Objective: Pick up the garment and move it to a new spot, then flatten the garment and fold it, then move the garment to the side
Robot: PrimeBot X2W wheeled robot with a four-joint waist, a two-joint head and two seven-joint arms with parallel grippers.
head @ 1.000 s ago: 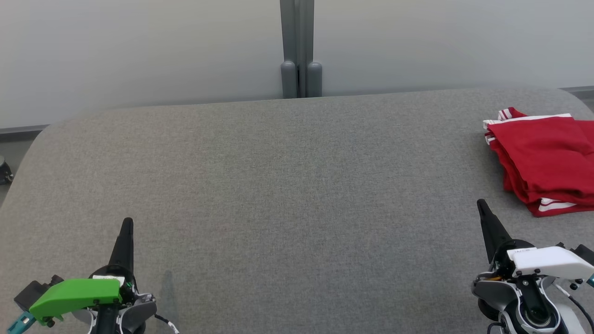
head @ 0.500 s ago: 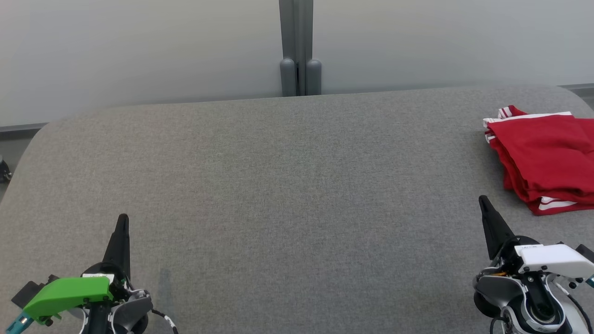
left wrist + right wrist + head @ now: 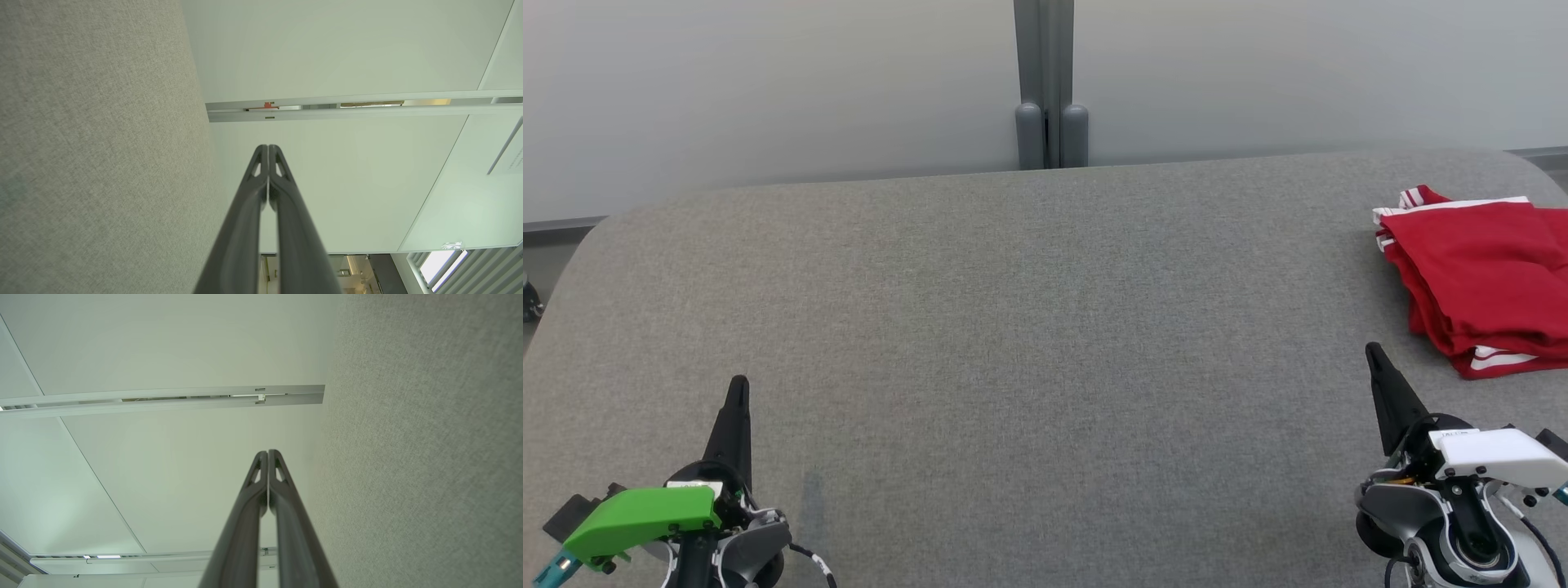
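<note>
The garment [image 3: 1482,282] is red with white stripes and lies folded in a stack at the far right of the grey table [image 3: 1029,327], partly cut off by the head view's right edge. My right gripper [image 3: 1374,353] stands shut and empty near the table's front right, just below and left of the garment, not touching it. At the front left my left gripper [image 3: 738,385] is shut with nothing in it. In the wrist views the left gripper [image 3: 268,148] and the right gripper [image 3: 268,452] each show fingertips pressed together, pointing at the pale wall.
A pale partition wall [image 3: 768,90] runs behind the table, with a grey post [image 3: 1051,90] at its middle. The table's far corners are rounded. Grey felt spreads wide between the two grippers.
The head view has shifted slightly. Both grippers sit a little higher and further out in it than earlier. The garment has not moved.
</note>
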